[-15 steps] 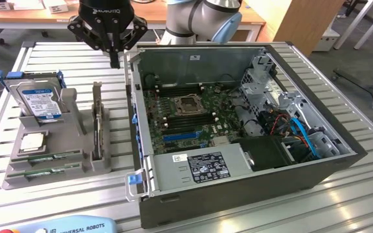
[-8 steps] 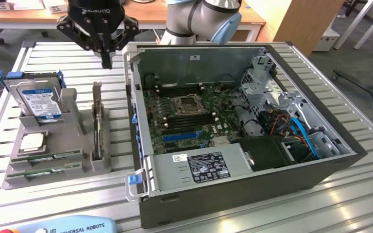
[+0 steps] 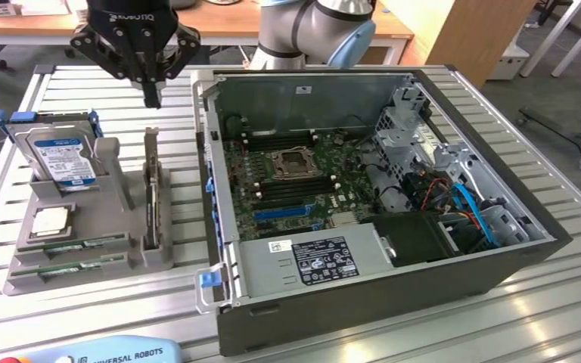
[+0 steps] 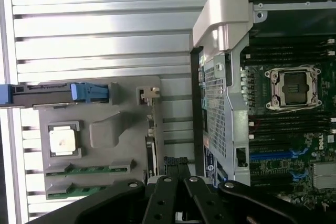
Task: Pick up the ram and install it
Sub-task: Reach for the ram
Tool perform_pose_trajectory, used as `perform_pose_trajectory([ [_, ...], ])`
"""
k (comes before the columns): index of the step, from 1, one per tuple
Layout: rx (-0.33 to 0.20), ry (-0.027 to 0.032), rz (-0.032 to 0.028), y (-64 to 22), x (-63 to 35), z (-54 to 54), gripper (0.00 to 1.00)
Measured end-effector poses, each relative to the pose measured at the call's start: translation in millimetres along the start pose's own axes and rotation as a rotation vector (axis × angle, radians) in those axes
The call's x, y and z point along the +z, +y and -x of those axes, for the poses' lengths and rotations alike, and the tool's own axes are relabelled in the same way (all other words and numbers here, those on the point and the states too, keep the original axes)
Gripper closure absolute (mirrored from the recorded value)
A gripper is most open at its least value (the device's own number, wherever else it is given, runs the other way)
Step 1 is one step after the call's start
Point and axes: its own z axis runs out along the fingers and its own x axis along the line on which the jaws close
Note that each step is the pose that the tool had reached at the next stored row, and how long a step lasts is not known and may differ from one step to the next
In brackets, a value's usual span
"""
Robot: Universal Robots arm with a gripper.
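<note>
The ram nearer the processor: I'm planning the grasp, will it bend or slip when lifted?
Probably stiff and light: the ram is a thin, narrow board. Slotted into the grey holder, it may bind if pulled askew.

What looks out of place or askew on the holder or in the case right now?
Nothing stands out. Both ram sticks stand on edge in the holder, the chip sits square in its pocket, the drive and card stand on edge. The tool hangs shut above the holder, empty.

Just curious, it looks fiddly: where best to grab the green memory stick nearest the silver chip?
Take the memory stick by its long top edge, likely from straight above: it sits edge-up in the gray holder, only that edge free.
</note>
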Motion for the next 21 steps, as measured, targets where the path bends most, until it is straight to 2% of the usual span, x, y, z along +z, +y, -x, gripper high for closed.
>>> perform_pose_trajectory([
  [21, 0.0, 0.0001, 0.0, -3.4, 0.1, -44.8, 0.9],
])
